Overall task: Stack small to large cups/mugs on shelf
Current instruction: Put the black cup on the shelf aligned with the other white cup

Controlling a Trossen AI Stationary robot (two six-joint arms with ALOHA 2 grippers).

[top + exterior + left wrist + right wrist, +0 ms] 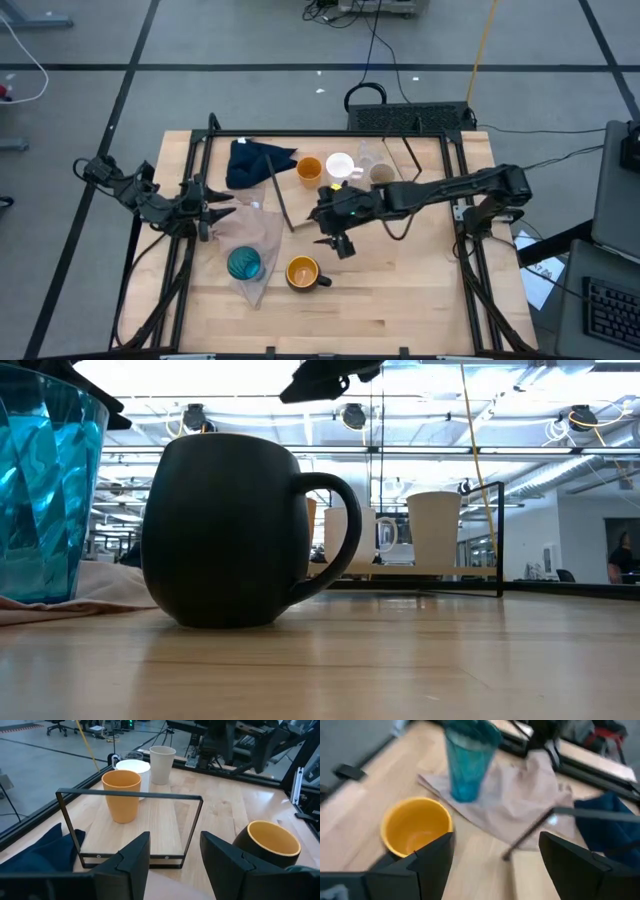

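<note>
Grey floor with dark lines is surrounding the table (400, 290), and open workspace with ceiling lights is showing beyond it in the low view.

On the shelf (400, 190), toward the table's far edge, four cups are standing in a row: the orange cup (309, 169), the white mug (339, 166), the clear cup (364, 158) and the beige cup (382, 174). In the left wrist view the orange cup (121, 795) is standing nearest the shelf's black end frame, with the white mug (134, 772) just behind it and the beige cup (162, 765) beyond that.

Two vessels are sitting off the shelf, nearer the table's front. The dark mug (303, 273), orange inside, is standing upright on bare wood with its handle pointing toward the right arm's side. The teal tumbler (244, 263) is standing upright just beside it on the pink cloth (255, 232).

The right gripper (338, 243) is hovering above the table between the shelf and the dark mug, fingers spread wide and holding nothing; its wrist view is looking down at the mug (415, 826) and the tumbler (467, 760).

The left gripper (208, 210) is waiting near the table's left edge beside the pink cloth, its fingers apart and empty. The blue cloth (255, 160) is lying at the shelf's left end.
</note>
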